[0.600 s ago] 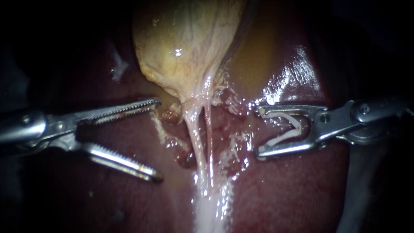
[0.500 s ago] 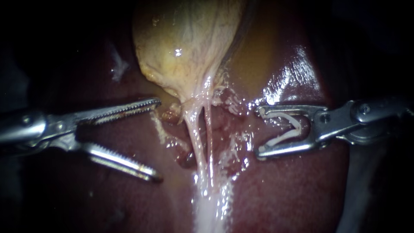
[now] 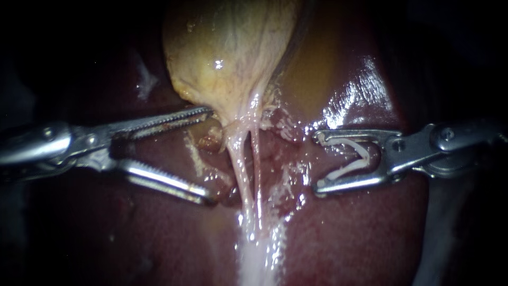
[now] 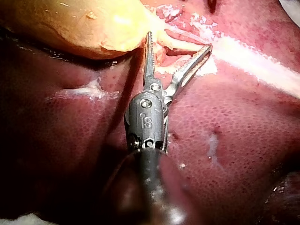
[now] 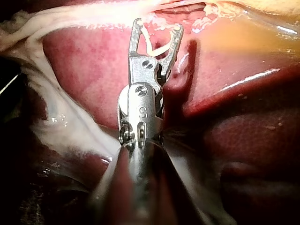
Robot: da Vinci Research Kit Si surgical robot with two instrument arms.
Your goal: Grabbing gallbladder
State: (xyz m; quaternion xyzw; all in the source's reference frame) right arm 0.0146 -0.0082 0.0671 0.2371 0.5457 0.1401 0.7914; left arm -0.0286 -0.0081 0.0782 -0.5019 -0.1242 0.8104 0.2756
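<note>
Left instrument [image 3: 210, 155] advanced toward gallbladder [image 3: 227, 53] since 0.6 s ago. Jaws wide open, empty; upper tip touches gallbladder's narrow end, lower jaw clear of it. Left is nearer. Right instrument [image 3: 317, 161], jaws holding clip [image 3: 355, 154], stands well apart from gallbladder.

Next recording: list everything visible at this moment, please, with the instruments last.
gallbladder: one, yellowish-tan, top centre of the endoscope view, lying on the liver
liver: one, dark red and glossy, beneath everything else
tubes: two, pale pink, running down from the gallbladder's narrow end
clip: one, white, V-shaped, seated in the right instrument
left instrument: one, silver, toothed, comes in from the left, open, upper tip at the gallbladder's narrow end, nothing gripped
right instrument: one, silver, comes in from the right, holding the clip, apart from the tubes
</note>
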